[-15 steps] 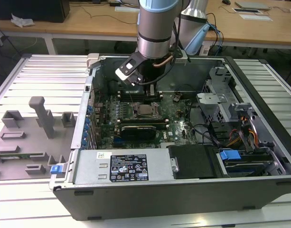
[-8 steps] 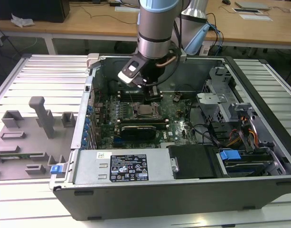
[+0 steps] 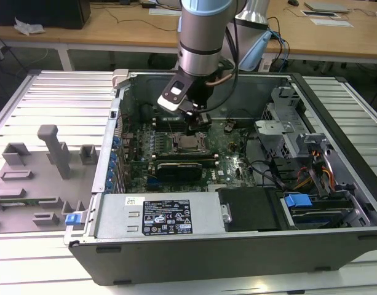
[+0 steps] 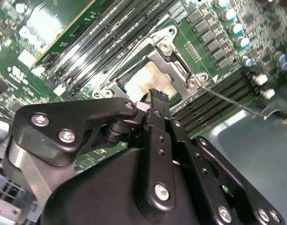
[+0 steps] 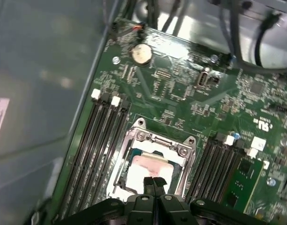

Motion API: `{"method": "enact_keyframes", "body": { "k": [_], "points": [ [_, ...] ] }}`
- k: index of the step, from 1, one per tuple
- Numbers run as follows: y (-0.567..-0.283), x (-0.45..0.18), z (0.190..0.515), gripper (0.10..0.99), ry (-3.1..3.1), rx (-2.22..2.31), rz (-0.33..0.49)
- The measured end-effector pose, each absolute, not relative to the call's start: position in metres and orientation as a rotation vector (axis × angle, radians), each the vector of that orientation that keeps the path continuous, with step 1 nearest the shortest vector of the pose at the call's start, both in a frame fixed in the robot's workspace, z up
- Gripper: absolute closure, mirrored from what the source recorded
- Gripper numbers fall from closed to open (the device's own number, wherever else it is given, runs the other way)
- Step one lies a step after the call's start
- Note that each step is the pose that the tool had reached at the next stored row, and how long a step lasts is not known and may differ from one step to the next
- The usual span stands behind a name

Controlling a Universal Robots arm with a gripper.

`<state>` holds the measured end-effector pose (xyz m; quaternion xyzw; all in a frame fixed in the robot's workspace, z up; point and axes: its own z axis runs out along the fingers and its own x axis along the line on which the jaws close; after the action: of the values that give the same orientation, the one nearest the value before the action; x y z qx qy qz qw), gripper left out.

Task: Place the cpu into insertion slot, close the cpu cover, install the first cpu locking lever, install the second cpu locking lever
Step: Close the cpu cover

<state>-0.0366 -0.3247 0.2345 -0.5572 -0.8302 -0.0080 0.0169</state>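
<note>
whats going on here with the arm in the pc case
A robot arm's gripper, shut and holding nothing, hangs just above the insertion slot on the motherboard. The cpu already sits in it, with the cpu cover lying down around it. A thin lever juts out from one corner, seemingly unlatched.

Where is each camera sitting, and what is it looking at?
Exterior view: off the arm, higher than the open black computer case, looking down into it; the grey robot arm and black end effector show.
First wrist view: rides the arm, facing the green motherboard; the shut end effector shows.
Second wrist view: rides the arm, facing the same board; the end effector's black body shows.
Both wrist views share the small square silver cpu.
</note>
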Motion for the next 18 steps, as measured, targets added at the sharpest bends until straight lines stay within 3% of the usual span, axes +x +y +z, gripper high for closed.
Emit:
{"method": "enact_keyframes", "body": {
  "k": [18],
  "points": [
    [-0.3247, -0.0366, 0.2324, 0.980, -2.927, -1.064, 0.012]
  ]
}}
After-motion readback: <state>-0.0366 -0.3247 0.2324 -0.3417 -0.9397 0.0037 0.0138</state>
